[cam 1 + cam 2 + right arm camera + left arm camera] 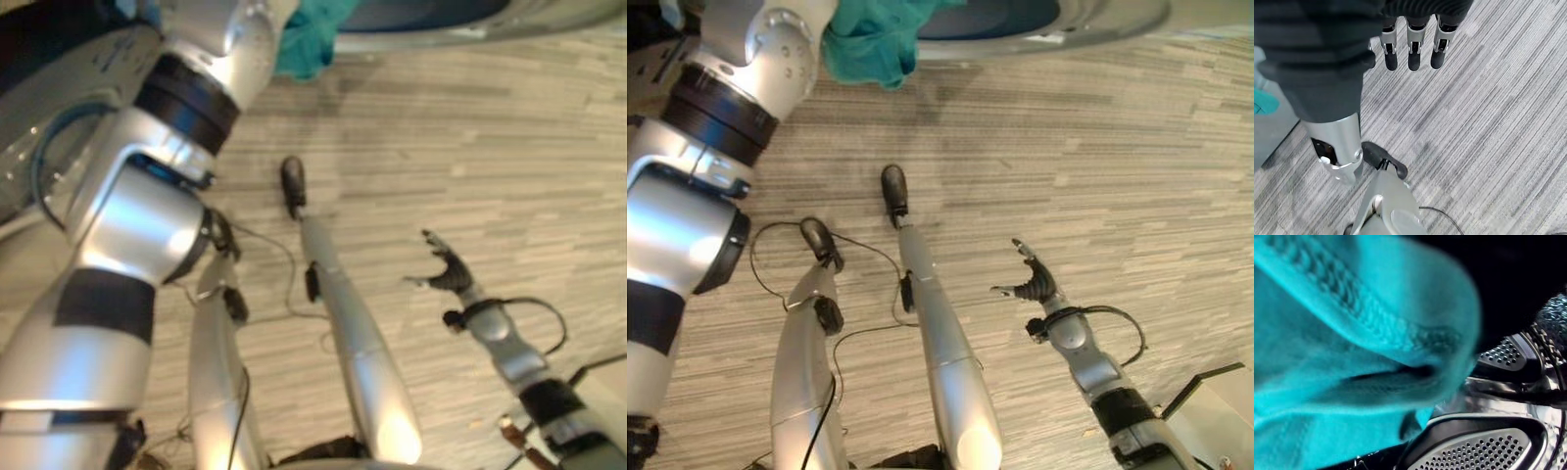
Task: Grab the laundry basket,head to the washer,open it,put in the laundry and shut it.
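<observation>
Left wrist view: teal cloth (pixel 1352 347) hides left hand's grip, drum (pixel 1488 450) beyond; right hand (pixel 1029 279) relaxed, empty.

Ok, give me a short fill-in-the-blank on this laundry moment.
1. The cloth by the washer is ____ in colour.
2. The right robot hand hangs over the ____.
3. Its fingers are ____ and hold nothing.
4. Behind the cloth, the metal drum is dotted with small ____.

Missing words: teal; floor; open; holes

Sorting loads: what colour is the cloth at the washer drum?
Teal cloth, clearest in the left wrist view.
</observation>
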